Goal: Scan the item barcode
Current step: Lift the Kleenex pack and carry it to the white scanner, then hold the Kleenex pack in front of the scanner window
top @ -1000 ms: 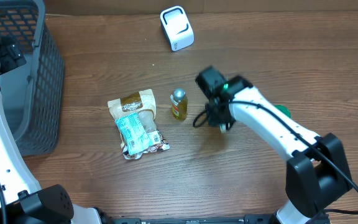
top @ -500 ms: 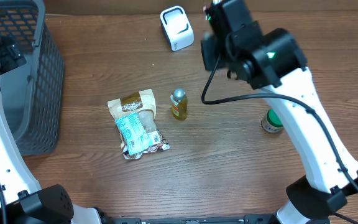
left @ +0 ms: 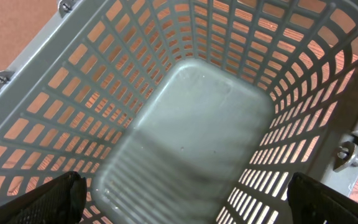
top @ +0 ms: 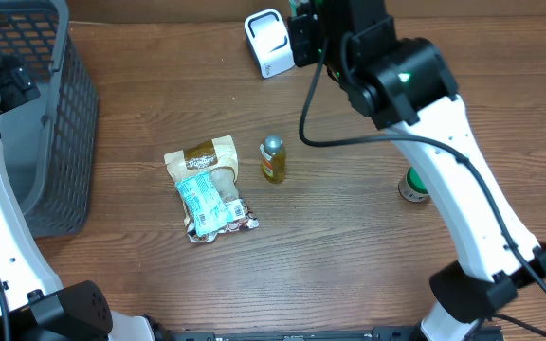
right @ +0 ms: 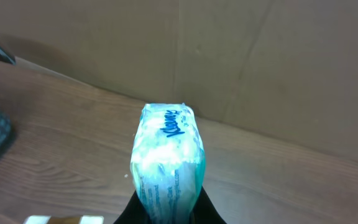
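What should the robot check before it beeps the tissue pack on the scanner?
1. Tissue pack gripped by right gripper: ok, jaws pinch its bottom.
2. White scanner close by: ok, just beside the raised arm.
3. Barcode facing scanner: cannot tell, none visible.
4. Left gripper out of the way: ok, open over the basket.
5. Small bottle away from the scanner: ok.

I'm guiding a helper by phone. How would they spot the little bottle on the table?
From the grey basket at the left edge of the table, go right past the flat snack packet. The bottle stands upright just right of it: amber with a silver cap, unlike the green-topped can farther right.
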Robot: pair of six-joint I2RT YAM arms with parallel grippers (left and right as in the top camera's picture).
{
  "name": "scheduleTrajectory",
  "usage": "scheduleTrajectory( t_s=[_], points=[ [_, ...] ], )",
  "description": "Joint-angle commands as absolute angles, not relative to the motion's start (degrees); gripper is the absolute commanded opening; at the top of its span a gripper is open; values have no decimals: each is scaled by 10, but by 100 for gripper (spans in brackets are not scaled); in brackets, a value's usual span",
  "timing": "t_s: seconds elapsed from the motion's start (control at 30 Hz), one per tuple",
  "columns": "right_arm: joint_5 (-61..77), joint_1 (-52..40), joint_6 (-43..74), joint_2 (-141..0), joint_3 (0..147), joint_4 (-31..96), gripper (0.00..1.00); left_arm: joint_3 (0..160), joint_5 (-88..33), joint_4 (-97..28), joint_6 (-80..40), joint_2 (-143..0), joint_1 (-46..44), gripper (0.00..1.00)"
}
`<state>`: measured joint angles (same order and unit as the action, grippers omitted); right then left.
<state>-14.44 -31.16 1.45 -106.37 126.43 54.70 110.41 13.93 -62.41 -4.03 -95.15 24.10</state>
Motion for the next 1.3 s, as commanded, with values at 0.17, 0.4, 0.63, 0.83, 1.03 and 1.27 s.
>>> scheduleTrajectory(
  t_s=[0.17,0.4,0.63,0.83,1.03,1.27],
  points=[
    [-156,-311,-38,-1162,1270,453,4,1112,135,-624,-29,-951,240,100],
    [-156,-310,-37,-1223,1270,393,4,1112,135,-624,-30,-951,240,100],
    [-156,-310,-37,-1253,1268,370,4,1112,135,-624,-30,-951,240,99],
    [-156,-308,-38,-1271,1268,347,4,1112,135,-624,-30,-951,240,100],
    [-156,-300,-66,-1292,1267,300,4,1112,135,-624,-30,-951,240,100],
    [-154,-292,-109,-1316,1267,257,4,1112,135,-624,-29,-951,240,99]
  ],
)
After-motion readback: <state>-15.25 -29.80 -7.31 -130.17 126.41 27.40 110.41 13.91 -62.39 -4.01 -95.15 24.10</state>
